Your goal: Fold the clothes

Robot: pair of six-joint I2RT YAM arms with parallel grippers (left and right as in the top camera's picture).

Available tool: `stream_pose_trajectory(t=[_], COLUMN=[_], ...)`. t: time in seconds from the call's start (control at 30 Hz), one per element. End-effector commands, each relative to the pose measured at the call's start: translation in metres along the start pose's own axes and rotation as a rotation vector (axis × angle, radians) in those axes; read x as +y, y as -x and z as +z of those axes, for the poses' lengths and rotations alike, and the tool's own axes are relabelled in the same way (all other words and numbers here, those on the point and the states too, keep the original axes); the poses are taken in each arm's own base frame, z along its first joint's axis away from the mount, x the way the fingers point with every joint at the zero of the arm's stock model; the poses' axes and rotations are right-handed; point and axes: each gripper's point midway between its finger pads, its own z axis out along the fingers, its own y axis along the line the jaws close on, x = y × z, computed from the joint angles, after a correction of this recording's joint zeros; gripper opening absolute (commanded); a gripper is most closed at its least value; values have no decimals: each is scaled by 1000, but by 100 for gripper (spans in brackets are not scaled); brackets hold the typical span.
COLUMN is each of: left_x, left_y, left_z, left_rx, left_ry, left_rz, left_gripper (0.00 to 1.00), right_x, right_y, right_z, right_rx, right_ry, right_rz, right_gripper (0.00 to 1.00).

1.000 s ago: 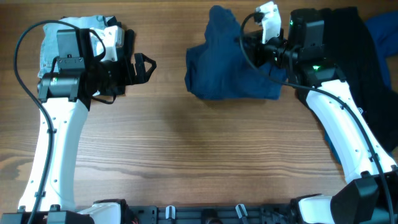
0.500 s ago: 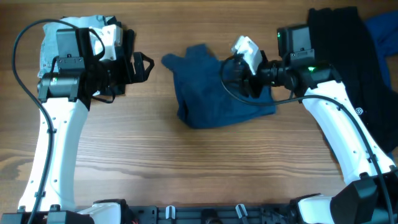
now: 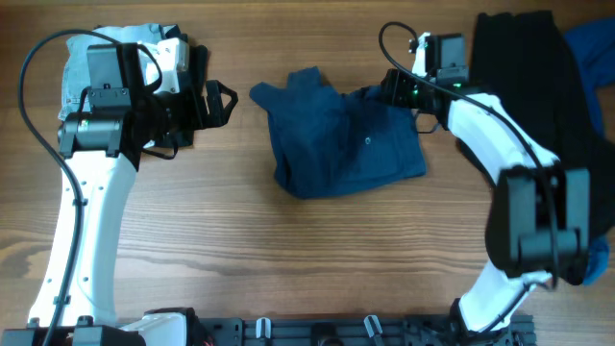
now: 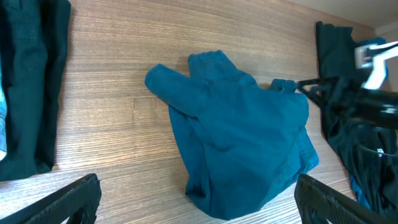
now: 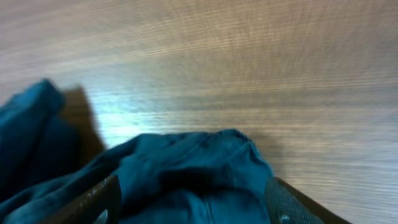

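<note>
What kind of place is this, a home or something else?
Likely a robot lab or test bench: a left arm and a right arm stand at a wooden table, with blue shorts and a pile of dark clothes laid out on it.

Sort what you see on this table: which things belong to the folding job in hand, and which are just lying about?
In the job:
- blue shorts, crumpled in the middle

Lying about:
- dark pile, far right
- blue cloth, right corner
- pale cloth, top left
</note>
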Motion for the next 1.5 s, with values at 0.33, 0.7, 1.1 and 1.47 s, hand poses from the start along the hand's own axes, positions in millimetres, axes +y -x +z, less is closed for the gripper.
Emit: stream_pose_trajectory(t=[0.33, 0.7, 1.1, 1.47], left_x=[4, 4, 1, -9], left_y=[2, 3, 22, 24], left_z=[4, 4, 2, -1], left_rx=[11, 7, -69, -82], left_ry=[9, 8, -3, -48], left_rz=[6, 7, 45, 58], left_gripper=[100, 100, 100, 100], right_x=[15, 33, 110, 143], right_y=[-13, 13, 112, 118], right_z=[45, 42, -126, -272], right_rx=[43, -51, -279, -481], right_ry=[143, 242, 424, 515], right_rz=[241, 187, -190, -327], right_gripper=[69, 4, 4, 4])
